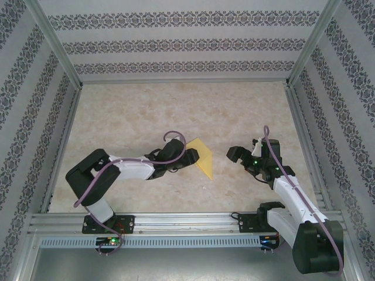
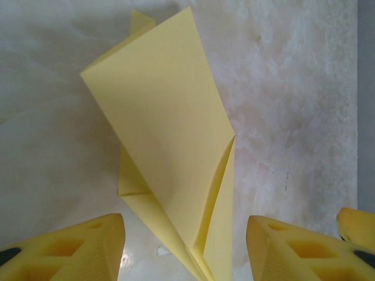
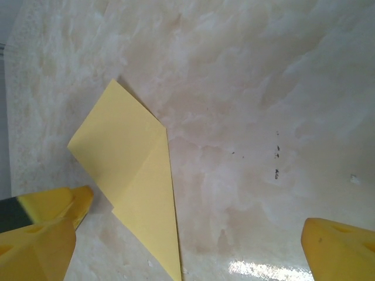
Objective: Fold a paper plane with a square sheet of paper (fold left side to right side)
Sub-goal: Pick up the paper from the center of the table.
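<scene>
Paper: square sheet of paper [image 1: 203, 159], folded to a tapered wedge, lies on the bench [image 1: 146, 111]
Left fingers [image 2: 70, 246]: apart, astride its narrow end
Right fingers [image 3: 337, 246]: wide apart, empty, near it
Remaining: likely the final dart folds

Pale-yellow sheet of paper [image 1: 203, 157], folded into a tapering pointed wedge, layers overlapping, one flap lifted, near the middle of the desk [image 1: 140, 111], narrow tip toward the near edge

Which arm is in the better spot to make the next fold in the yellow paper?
Left, probably. The left pincer straddles the near tip of the paper, ready to pinch it. The right pincer hangs open, apart from the paper.
</scene>
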You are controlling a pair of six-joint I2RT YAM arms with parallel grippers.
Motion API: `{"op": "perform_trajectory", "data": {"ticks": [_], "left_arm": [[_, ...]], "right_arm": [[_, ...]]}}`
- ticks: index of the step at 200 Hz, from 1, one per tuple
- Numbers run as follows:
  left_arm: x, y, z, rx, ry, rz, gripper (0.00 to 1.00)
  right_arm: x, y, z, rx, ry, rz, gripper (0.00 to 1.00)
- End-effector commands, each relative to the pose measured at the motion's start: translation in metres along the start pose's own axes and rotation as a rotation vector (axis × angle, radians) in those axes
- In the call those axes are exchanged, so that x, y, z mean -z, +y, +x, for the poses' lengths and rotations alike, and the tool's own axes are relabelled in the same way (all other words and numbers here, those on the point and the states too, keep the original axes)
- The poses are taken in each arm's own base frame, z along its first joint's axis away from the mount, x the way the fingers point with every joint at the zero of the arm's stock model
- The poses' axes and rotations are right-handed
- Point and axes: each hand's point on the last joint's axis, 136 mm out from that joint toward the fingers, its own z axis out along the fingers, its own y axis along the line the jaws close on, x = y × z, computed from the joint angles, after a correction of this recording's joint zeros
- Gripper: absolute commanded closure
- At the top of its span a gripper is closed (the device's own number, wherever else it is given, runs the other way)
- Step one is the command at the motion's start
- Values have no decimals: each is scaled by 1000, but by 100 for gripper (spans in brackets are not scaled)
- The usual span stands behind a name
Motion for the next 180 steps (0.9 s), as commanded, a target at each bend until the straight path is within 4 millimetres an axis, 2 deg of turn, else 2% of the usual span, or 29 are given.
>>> {"op": "perform_trajectory", "data": {"ticks": [1,40,85,134,180], "left_arm": [[-10,-26,-8,14,-32,82,47],[-24,-19,-10,1,-38,43,55],[-29,-12,-10,6,-46,28,78],[-20,-13,-11,-31,-25,41,98],[2,-26,-19,-109,10,103,100]], "right_arm": [[2,-1,2,13,2,-16,2],[5,0,4,19,2,-26,2],[7,0,6,21,7,-42,3],[9,7,5,52,10,-73,6],[20,33,-4,118,-31,-175,5]]}}
